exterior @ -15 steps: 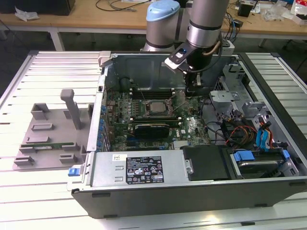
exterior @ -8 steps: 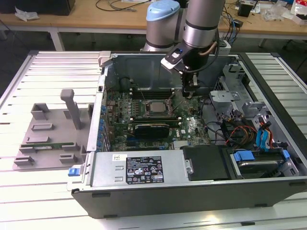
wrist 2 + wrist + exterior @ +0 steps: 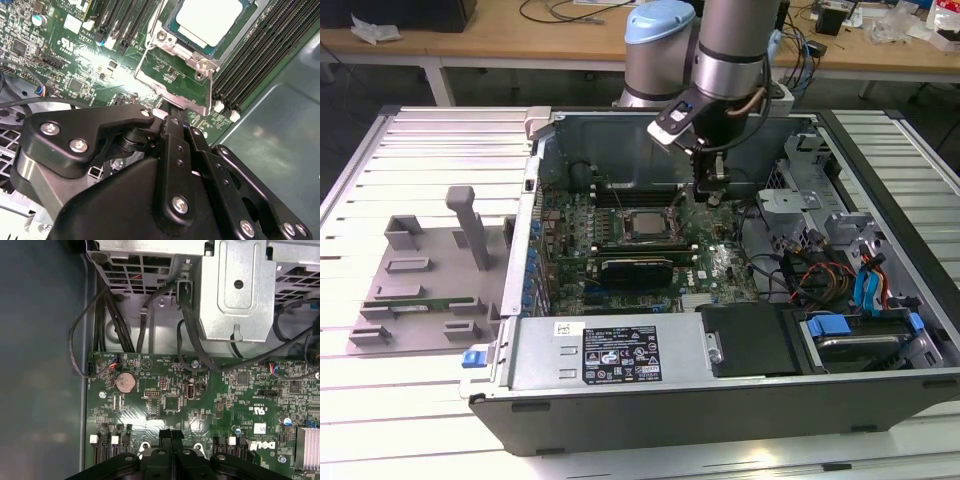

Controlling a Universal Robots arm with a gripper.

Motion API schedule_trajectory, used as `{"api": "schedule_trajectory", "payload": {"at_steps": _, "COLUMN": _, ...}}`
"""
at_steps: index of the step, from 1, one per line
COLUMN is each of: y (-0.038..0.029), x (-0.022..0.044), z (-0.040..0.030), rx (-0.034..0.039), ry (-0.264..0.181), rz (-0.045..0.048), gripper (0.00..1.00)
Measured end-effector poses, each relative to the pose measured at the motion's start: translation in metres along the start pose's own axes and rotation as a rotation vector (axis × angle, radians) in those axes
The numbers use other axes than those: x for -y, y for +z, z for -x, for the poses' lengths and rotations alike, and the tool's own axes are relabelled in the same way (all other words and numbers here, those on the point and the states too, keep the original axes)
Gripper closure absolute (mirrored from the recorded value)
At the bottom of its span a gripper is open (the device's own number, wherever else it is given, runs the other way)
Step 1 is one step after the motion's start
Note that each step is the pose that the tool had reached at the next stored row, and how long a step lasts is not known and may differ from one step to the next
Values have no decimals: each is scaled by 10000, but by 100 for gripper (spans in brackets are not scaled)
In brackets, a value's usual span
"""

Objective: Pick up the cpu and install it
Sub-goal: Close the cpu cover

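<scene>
Computer case [image 3: 720, 405] is laid open on its side on a pale slatted metal table [image 3: 420, 140]. The cpu [image 3: 645, 225] is seated in the socket on the green motherboard [image 3: 620, 255] inside the case, silvery lid up. It is also seen in the second wrist view [image 3: 212, 17].

The gripper [image 3: 712, 192] is held low inside the case, just beside the cpu toward the exterior view's right and apart from it. In the first wrist view [image 3: 170, 434] the claw is drawn narrow, fingers together over bare board near a coin cell [image 3: 125, 382].

A grey fixture tray [image 3: 420, 265] is placed on the table beside the case, on the exterior view's left, with a green memory stick [image 3: 420, 303] laid in it. Behind the case, wood-topped benches [image 3: 520, 45] are strewn with cables [image 3: 570, 12].
</scene>
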State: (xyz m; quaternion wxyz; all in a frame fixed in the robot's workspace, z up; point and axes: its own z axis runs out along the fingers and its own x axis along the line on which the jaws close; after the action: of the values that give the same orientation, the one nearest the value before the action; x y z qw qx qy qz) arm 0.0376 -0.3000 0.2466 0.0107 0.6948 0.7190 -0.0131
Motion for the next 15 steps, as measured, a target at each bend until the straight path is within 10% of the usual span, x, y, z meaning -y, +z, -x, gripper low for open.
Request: {"api": "schedule_trajectory", "payload": {"at_steps": 15, "y": 16, "x": 183, "z": -7, "rx": 1, "ry": 0, "rz": 0, "gripper": 89}}
